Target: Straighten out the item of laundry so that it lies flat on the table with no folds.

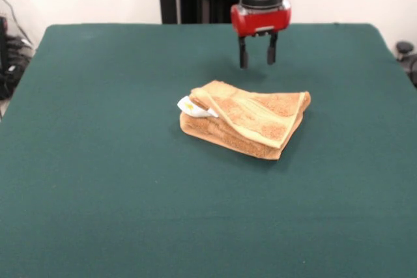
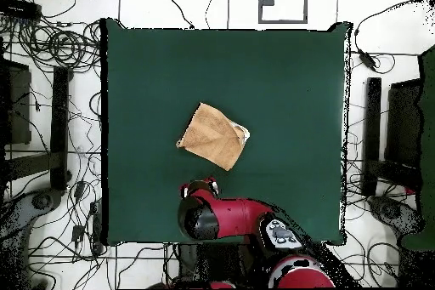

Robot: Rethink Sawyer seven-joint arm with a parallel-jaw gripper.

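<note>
You have the towel [image 1: 247, 119] lying folded into a thick, compact bundle just right of the middle of the front view, several layers stacked, with its white care tag [image 1: 192, 107] poking out at the bundle's left end. In the overhead view the towel [image 2: 212, 136] sits near the centre of the desk [image 2: 144, 74], turned at an angle, with plenty of bare green cloth on every side.

The fingers [image 1: 258, 51] hang above the desk at the upper middle of the front view, just beyond the towel's far edge and clear of it. They stand parted with a plain gap between them and hold nothing.

The step in hand looks like the first grasp to begin unfolding. To do it well, you should aim for the topmost layer only, not the whole stack: the top flap's banded edge runs along the upper surface and gives you a free edge to pinch. Come down at that edge or at a corner of the top flap, close on a single thickness, lift only a little, then draw it away from the bundle so the fold opens out instead of dragging everything along. Avoid the tag; it is too small to pull the cloth by. Pull toward the side with open room.
</note>
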